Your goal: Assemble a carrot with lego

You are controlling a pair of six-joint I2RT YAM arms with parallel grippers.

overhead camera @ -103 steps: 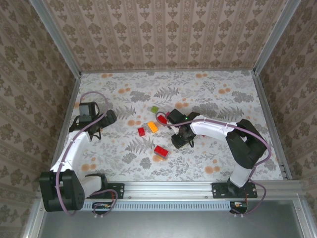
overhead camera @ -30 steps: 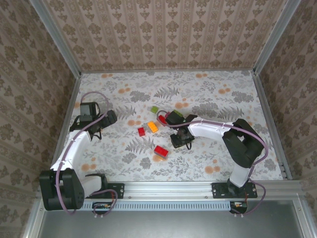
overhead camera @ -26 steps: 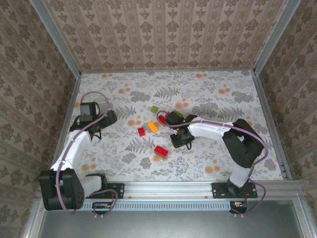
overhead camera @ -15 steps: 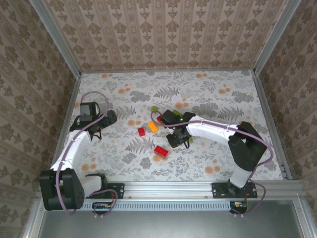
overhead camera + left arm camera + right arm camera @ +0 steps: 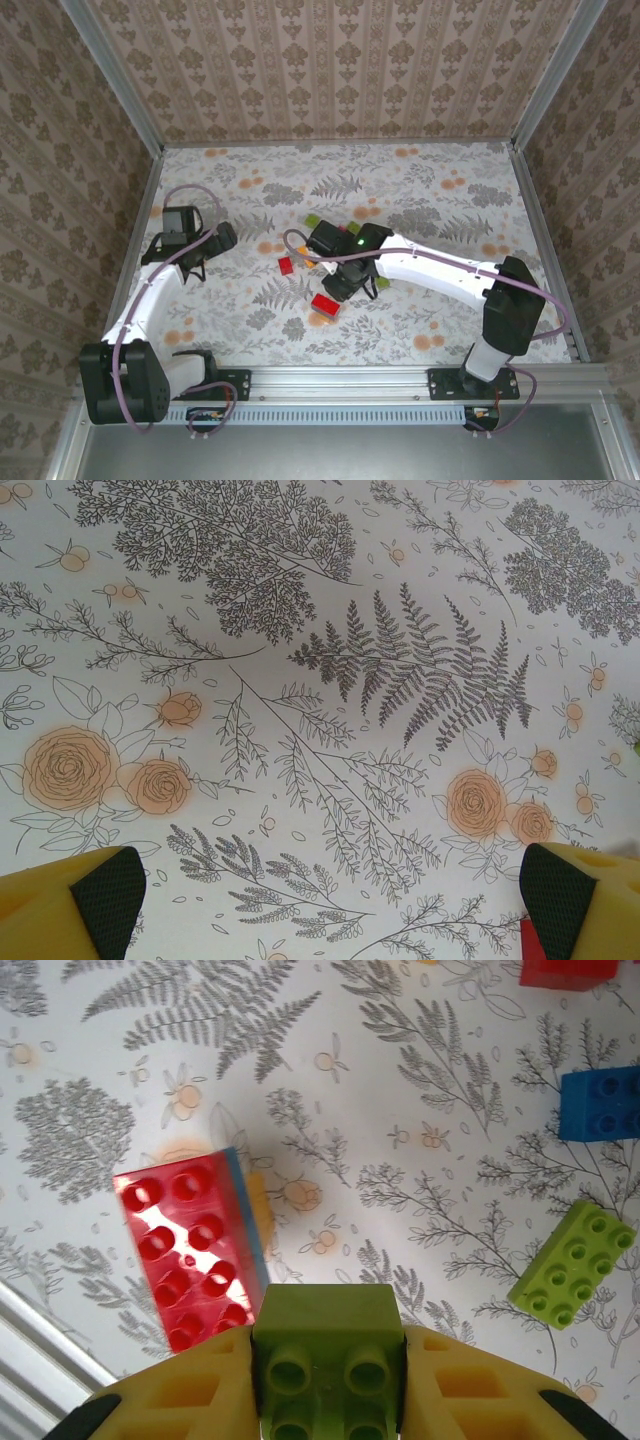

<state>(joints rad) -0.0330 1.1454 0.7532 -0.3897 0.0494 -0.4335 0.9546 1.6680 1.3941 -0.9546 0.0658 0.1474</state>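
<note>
My right gripper [image 5: 326, 1380] is shut on a light green lego brick [image 5: 325, 1328], held above the floral table with its studs facing the camera. Just left of and below it lies a red oblong brick [image 5: 188, 1250] stacked on blue and orange layers. In the top view my right gripper [image 5: 340, 279] hovers just above and right of that red stack [image 5: 325, 305]. My left gripper [image 5: 213, 240] rests at the left of the table. In the left wrist view the left gripper [image 5: 335, 905] is open, with only tablecloth between its fingers.
Loose bricks lie around: a blue one [image 5: 603, 1105], a light green oblong one [image 5: 572, 1263] and a red one [image 5: 565, 970]. From above I see a small red brick [image 5: 286, 265] and a green one [image 5: 313, 220]. An aluminium rail [image 5: 340, 378] edges the near side.
The right arm has lifted and moved a little left near the bricks at the centre, its jaws closing tight on the green brick. The left arm has not moved.
</note>
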